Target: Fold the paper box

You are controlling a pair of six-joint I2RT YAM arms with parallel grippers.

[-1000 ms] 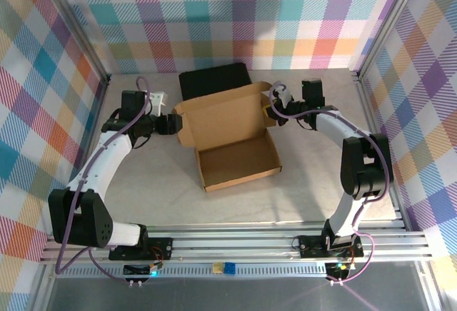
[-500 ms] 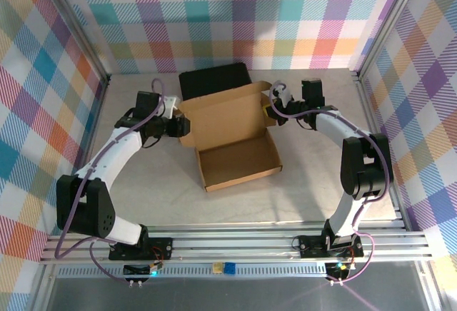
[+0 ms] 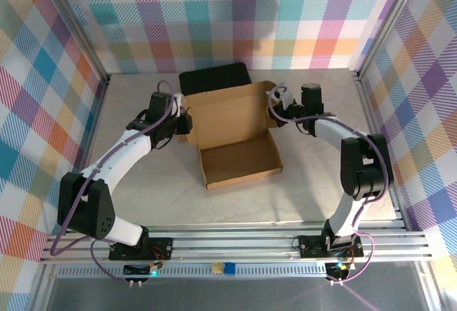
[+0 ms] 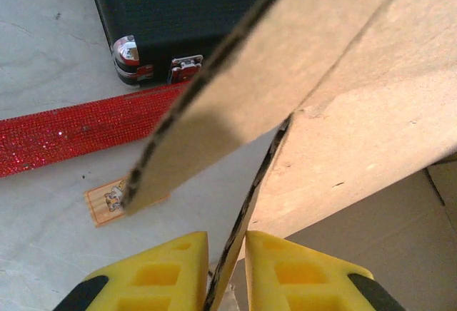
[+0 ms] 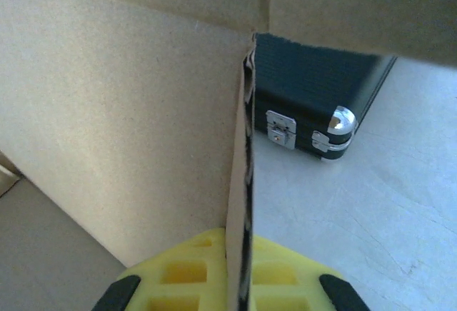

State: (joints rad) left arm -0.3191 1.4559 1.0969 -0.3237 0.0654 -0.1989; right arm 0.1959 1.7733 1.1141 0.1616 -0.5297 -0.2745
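Note:
The paper box lies open in the middle of the table, a brown cardboard tray with its lid panel raised behind it. My left gripper is at the lid's left side flap. In the left wrist view its yellow pads straddle the flap's edge, and my left gripper is closing on it. My right gripper is at the lid's right side flap. In the right wrist view my right gripper is shut on that flap's edge.
A black hard case with metal corners lies right behind the box and also shows as the case and the case. A red glitter strip and a small printed card lie on the table left of the box. Checked walls enclose the table.
My left gripper moved right, up to the lid's left flap, and its jaws are closing around the flap's edge. The right gripper stayed shut on the right flap, nearly still.

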